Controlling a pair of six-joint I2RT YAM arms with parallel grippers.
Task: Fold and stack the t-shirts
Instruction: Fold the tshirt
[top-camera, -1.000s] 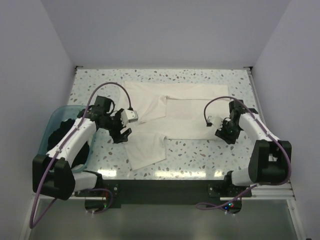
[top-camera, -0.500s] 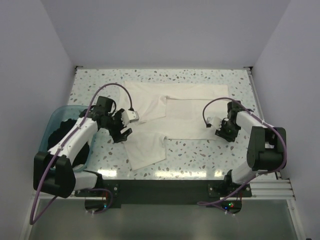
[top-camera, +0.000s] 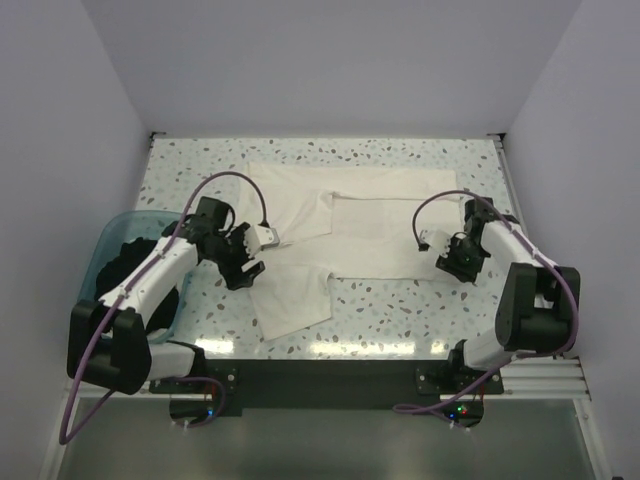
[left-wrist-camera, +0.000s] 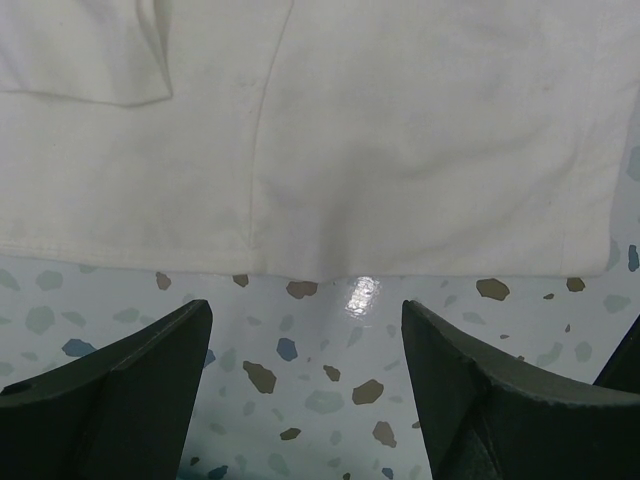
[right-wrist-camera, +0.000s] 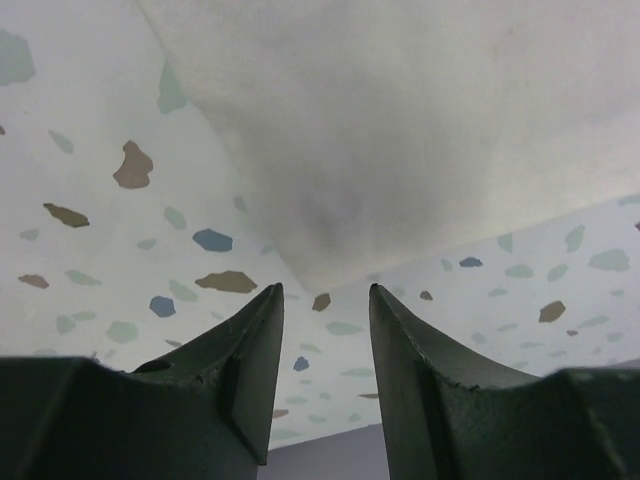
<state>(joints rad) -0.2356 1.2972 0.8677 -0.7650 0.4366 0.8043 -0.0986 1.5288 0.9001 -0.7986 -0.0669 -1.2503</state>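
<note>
Found the white shirt (top-camera: 350, 225) spread flat mid-table (top-camera: 400, 305), the black shirt (top-camera: 125, 262) bundled in the teal tub (top-camera: 100, 245) at left. Gripping nothing with the left gripper (left-wrist-camera: 305, 310), jaws wide apart just short of a hem. Likewise nothing with the right gripper (right-wrist-camera: 325, 292), jaws narrowly parted at a shirt corner.
</note>
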